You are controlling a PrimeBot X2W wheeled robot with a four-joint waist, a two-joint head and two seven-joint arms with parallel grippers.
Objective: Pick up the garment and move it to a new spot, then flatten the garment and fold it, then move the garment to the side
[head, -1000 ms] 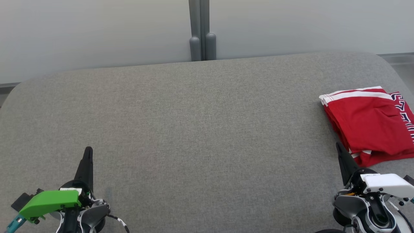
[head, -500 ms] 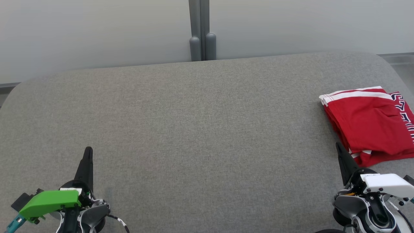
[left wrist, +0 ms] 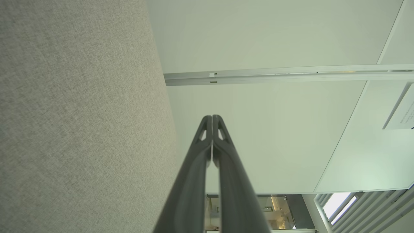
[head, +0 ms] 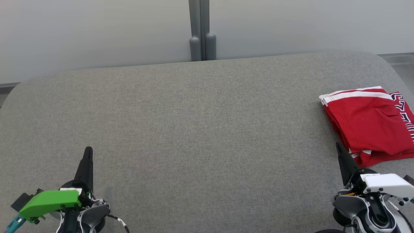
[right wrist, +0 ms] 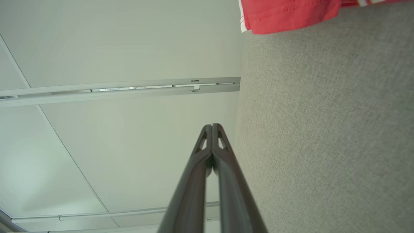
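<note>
**One folded red garment on the table's right side, two closed grippers**

Head view: one grey fabric-covered table [head: 200,129] carries one red garment [head: 368,126]. It is folded into a compact stack, with white stripes at its far end and dark lettering along its right side. It lies flat at the table's right edge, roughly midway between the near and far sides. Two grippers sit over the table's near side: the left gripper [head: 88,152] toward the near-left corner, and the right gripper [head: 339,149] toward the near-right corner, just beside the garment's near hem. Each shows as a single dark spike and holds nothing. Beyond the table's far edge stand two grey posts [head: 202,32] side by side.

Left wrist view: the left gripper [left wrist: 212,118] has its two fingers pressed together at the tips, with nothing between them, alongside the table [left wrist: 74,113].

Right wrist view: the right gripper [right wrist: 212,126] is likewise closed and empty. One corner of the garment [right wrist: 284,14] rests on the table [right wrist: 323,129], apart from the fingertips.
</note>
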